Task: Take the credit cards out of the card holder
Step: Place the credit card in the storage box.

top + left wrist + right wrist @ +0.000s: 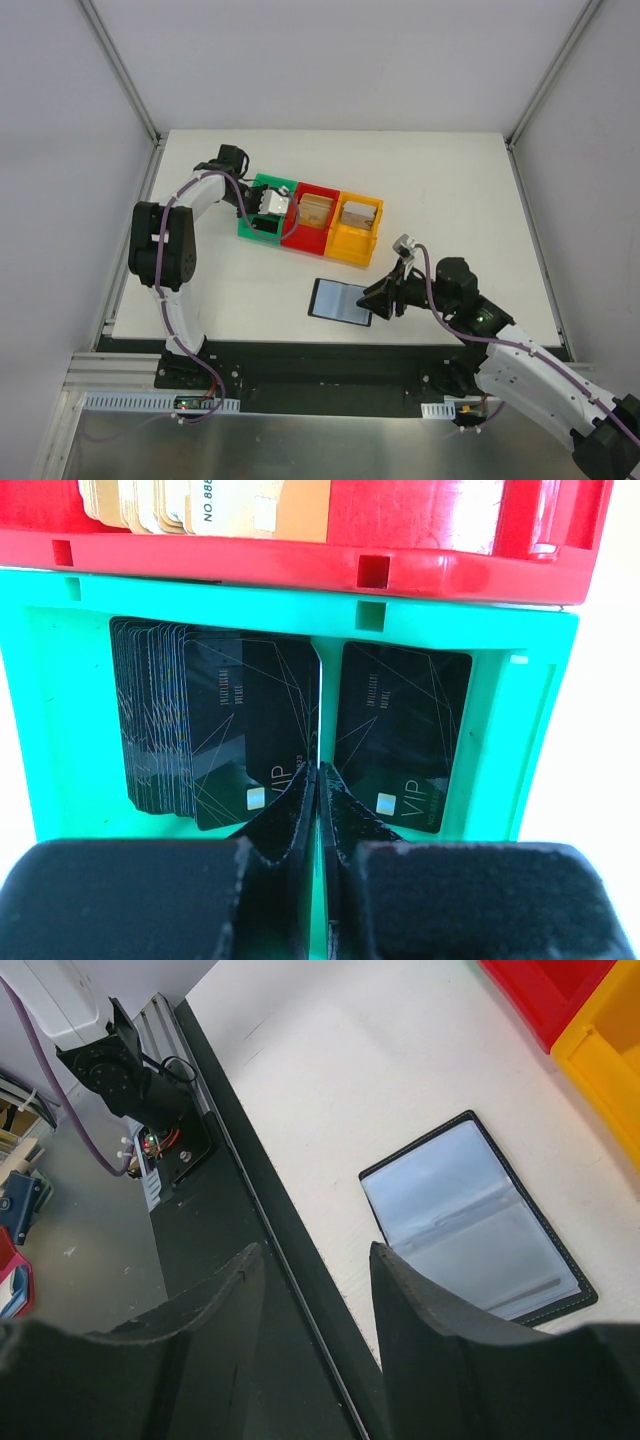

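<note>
The card holder [340, 301] lies open and flat on the white table [450, 190], close to the front edge and a bit right of the middle. Its shiny grey-blue inside faces up, with a thin black border all around. The right claw [378, 298] is just beside the holder's right edge, well above the table. In the right wrist view its two fingers [415, 1300] stand apart, so the claw is released and grasps nothing; the holder [470, 1220] shows just past the right finger. Neither finger touches it. Behind the holder, three small bins sit side by side in a slanted row: a green bin [250, 222] on the left, a red bin [300, 238] in the middle and a yellow bin [352, 250] on the right. The left claw [270, 215] hangs over the green bin. In the left wrist view its fingers [345, 800] are pressed tight together, so it is clenched. Under it, in the green bin [60, 680], are black cards [240, 720] with "VIP" on them: a fanned pile on the left and one card alone on the right. The red bin [450, 560] holds gold cards [200, 505].
</note>
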